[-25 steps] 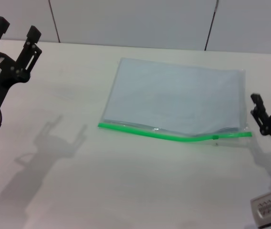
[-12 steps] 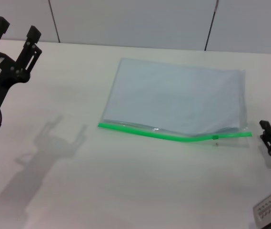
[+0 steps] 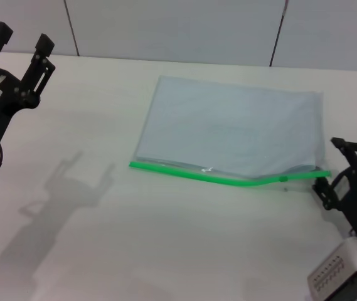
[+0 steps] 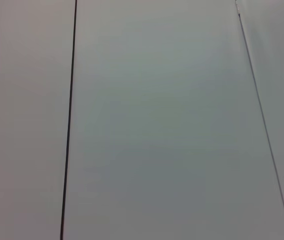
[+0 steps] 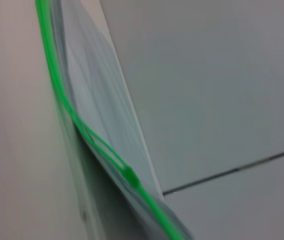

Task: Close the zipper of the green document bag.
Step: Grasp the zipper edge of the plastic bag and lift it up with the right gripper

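Since the zipper (image 3: 228, 178) runs along the near long edge of the green document bag (image 3: 231, 128), its line goes across me from my left to my right, and the small slider tab (image 3: 283, 179) sits close to the right-hand end of that strip. The bag lies flat on the white table (image 3: 165, 238), a little right of centre, its green edge facing me and bowing slightly toward me in the middle. In my right wrist view the slider (image 5: 130, 175) shows as a small green knot on the strip, with the two tracks parted beside it, so I judge the zip is not yet closed. My right gripper (image 3: 340, 168) is low at the bag's right near corner, just beside the end of the strip, its fingers spread and holding nothing; the slider lies just to its left. My left gripper (image 3: 20, 41) hangs raised at the far left, well apart from the bag, fingers parted and empty. The right arm is plainly the nearer one to the slider
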Action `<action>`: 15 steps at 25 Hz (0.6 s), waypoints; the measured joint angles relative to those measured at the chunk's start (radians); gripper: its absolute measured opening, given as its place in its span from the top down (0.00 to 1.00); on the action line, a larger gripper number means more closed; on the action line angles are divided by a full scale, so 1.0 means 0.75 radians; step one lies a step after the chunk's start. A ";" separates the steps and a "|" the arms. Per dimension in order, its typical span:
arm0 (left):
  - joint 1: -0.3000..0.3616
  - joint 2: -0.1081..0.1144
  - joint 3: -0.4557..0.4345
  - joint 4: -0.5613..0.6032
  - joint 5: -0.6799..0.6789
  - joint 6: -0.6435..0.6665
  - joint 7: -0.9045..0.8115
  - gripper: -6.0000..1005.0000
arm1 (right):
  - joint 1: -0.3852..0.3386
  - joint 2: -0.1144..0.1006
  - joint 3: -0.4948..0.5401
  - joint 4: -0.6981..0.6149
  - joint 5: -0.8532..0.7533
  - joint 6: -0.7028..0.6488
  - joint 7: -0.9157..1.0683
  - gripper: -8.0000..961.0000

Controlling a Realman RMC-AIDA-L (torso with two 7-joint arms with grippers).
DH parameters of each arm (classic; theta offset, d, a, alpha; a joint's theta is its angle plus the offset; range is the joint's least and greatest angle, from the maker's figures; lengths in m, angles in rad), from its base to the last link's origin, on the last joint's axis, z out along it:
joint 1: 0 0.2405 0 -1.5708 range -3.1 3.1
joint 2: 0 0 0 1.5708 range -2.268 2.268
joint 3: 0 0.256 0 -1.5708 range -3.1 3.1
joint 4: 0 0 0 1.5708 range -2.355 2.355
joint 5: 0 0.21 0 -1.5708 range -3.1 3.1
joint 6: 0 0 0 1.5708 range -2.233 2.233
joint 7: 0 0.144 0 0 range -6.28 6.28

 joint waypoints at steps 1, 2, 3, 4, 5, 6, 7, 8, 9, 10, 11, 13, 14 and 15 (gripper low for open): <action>0.000 0.000 0.000 0.000 0.000 0.000 0.000 0.30 | 0.005 0.000 0.000 -0.007 -0.003 0.008 -0.005 0.21; 0.000 0.000 0.000 0.000 0.001 0.000 0.000 0.30 | 0.011 -0.001 0.000 -0.013 -0.007 0.017 -0.009 0.21; -0.001 0.000 0.000 -0.001 0.001 0.000 0.000 0.30 | 0.018 -0.001 0.000 -0.016 -0.011 0.028 -0.010 0.21; -0.002 0.000 0.000 -0.001 0.001 0.000 0.000 0.30 | 0.025 -0.002 0.000 -0.019 -0.015 0.039 -0.012 0.21; -0.003 0.000 0.000 -0.002 0.002 0.000 0.000 0.30 | 0.034 -0.002 0.000 -0.021 -0.015 0.050 -0.012 0.21; -0.004 0.000 0.000 -0.003 0.002 0.000 0.000 0.30 | 0.043 -0.002 0.000 -0.022 -0.015 0.062 -0.012 0.21; -0.005 0.000 0.000 -0.003 0.002 0.000 0.000 0.30 | 0.052 -0.003 0.000 -0.023 -0.015 0.073 -0.012 0.21; -0.006 0.000 0.000 -0.004 0.003 0.000 0.000 0.30 | 0.060 -0.004 0.000 -0.023 -0.016 0.083 -0.012 0.21; -0.006 0.000 0.000 -0.004 0.003 0.000 0.000 0.30 | 0.068 -0.004 0.000 -0.023 -0.016 0.093 -0.012 0.21; -0.007 0.000 0.000 -0.004 0.003 0.000 0.000 0.30 | 0.075 -0.004 0.000 -0.024 -0.017 0.100 -0.012 0.21; -0.007 0.000 0.000 -0.004 0.004 0.000 0.000 0.30 | 0.082 -0.004 0.000 -0.024 -0.017 0.104 -0.013 0.21; -0.007 0.000 0.000 -0.004 0.004 -0.001 0.000 0.30 | 0.092 -0.004 0.000 -0.025 -0.017 0.109 -0.013 0.21; -0.007 0.000 0.000 -0.005 0.004 -0.002 0.000 0.30 | 0.095 -0.004 0.000 -0.025 -0.017 0.111 -0.013 0.22; -0.007 0.000 0.000 -0.005 0.005 -0.002 0.000 0.30 | 0.098 -0.004 0.000 -0.026 -0.017 0.114 -0.013 0.22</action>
